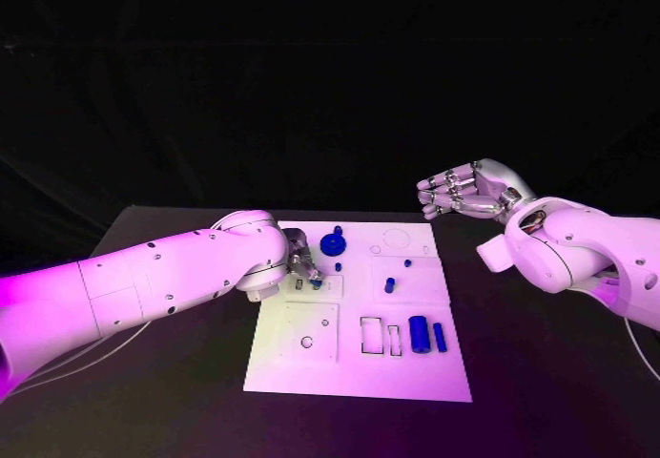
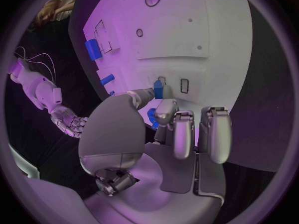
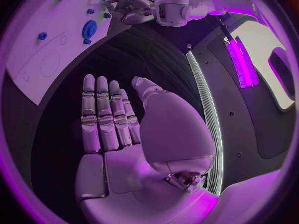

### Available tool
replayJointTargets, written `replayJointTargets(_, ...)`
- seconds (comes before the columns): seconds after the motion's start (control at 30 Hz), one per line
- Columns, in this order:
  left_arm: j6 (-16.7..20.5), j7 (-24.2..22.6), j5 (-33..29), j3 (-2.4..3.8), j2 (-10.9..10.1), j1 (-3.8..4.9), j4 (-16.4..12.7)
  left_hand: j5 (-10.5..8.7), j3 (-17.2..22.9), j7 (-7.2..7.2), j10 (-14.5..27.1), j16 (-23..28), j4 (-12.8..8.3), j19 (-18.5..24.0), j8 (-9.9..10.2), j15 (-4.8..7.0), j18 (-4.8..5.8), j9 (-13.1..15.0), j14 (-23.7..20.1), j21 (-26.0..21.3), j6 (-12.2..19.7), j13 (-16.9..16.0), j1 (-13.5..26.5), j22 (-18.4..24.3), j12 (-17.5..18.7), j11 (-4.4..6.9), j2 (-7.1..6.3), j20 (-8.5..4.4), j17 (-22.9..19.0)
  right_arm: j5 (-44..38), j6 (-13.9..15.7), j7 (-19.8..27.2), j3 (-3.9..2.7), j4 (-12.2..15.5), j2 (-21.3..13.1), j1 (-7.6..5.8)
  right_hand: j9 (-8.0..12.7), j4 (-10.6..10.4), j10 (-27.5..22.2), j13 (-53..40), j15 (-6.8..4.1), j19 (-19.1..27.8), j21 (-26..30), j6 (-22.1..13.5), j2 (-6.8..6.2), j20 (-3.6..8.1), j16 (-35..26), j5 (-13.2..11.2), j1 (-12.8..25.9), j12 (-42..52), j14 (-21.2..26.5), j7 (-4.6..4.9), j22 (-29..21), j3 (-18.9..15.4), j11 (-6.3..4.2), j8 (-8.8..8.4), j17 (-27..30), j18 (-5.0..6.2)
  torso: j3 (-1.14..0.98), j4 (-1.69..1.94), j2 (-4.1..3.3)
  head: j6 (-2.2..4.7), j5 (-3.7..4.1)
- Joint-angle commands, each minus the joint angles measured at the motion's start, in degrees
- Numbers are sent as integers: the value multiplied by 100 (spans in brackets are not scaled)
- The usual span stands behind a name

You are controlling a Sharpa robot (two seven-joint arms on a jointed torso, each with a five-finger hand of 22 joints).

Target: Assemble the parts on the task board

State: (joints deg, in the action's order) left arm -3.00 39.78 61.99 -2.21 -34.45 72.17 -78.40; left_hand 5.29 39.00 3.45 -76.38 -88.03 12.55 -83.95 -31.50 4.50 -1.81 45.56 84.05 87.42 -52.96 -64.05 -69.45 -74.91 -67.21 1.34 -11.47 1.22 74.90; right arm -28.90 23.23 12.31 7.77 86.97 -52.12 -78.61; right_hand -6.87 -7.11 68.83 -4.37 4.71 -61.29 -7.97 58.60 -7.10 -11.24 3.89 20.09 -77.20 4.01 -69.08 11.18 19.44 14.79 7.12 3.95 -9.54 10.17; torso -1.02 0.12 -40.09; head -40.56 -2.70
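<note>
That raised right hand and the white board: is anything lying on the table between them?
No. In the head view, only bare black table separates the right hand from the task board; the right wrist view shows the same dark stretch.

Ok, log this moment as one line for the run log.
left hand: pinching small blue part at task board | right hand: open, raised off the board | blue cylinders: lying loose
</note>
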Motion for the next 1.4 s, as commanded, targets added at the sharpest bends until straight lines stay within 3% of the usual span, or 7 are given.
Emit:
replayJointTargets(0.03,-242,291,166,-13,-7,-27,-11,21,977,-69,-14,10,-932,-337,-28,27,64,120,530,21,-13,-5,7,-979,-23,15,40,-33,1346,-11,-73,46,0,1,-1,5,7,8,3,5,44,-55,25,-2,-6,2,-24,37,67,-3,2,7,-9,-13,41,-18,12,34,3,4,2,-8,3)
replayJointTargets(1.03,-468,285,256,-13,-24,-32,-99,13,1093,-114,-62,8,-953,-349,-163,52,69,203,531,30,-25,-40,197,-1003,-93,48,-39,-51,1349,-11,-101,46,0,-8,20,27,8,0,7,11,44,-63,31,0,-3,1,-22,54,89,-1,-2,6,-24,-19,41,-17,21,34,-5,-5,0,-29,-18)
replayJointTargets(1.4,-486,325,227,-11,19,-30,-53,-13,747,-223,-111,6,-677,-365,-291,111,75,227,533,39,-110,-59,571,-1034,-170,125,-59,-96,1354,-11,-95,41,0,14,14,27,8,1,7,14,44,-66,34,-1,-4,1,-23,60,93,-1,-2,5,-33,-21,40,-18,25,34,-6,-8,-3,-34,-6)
